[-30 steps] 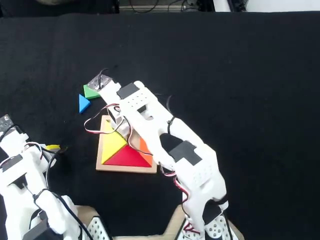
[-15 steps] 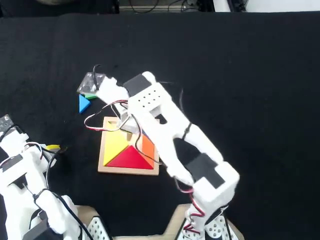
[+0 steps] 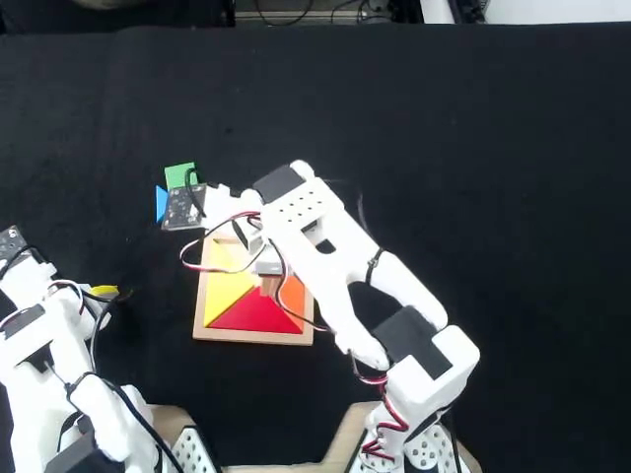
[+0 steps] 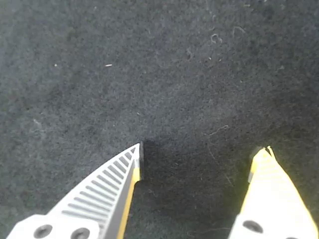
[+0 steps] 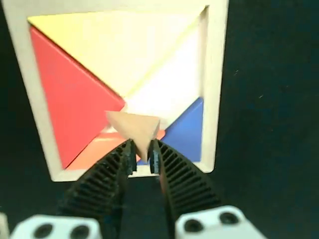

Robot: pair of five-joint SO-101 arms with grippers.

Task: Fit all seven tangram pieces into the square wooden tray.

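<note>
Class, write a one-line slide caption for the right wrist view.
Right gripper shut on a pale triangle, held over the partly filled wooden tray.

Bare black cloth [image 4: 149, 64] lies between the spread fingers of my left gripper [image 4: 200, 149], free to pass. My right gripper [image 5: 142, 151] pinches a pale triangle [image 5: 133, 127] over the wooden tray [image 5: 217, 89]. Its bare floor [image 5: 164, 94] is the one open pocket, hemmed by the yellow triangle [image 5: 114, 45], red triangle [image 5: 70, 94], orange piece [image 5: 92, 152], blue piece [image 5: 187, 132] and the rim. Beyond the tray's far corner, a green piece [image 3: 180, 175] and a loose blue triangle [image 3: 161, 203] obstruct the cloth.
</note>
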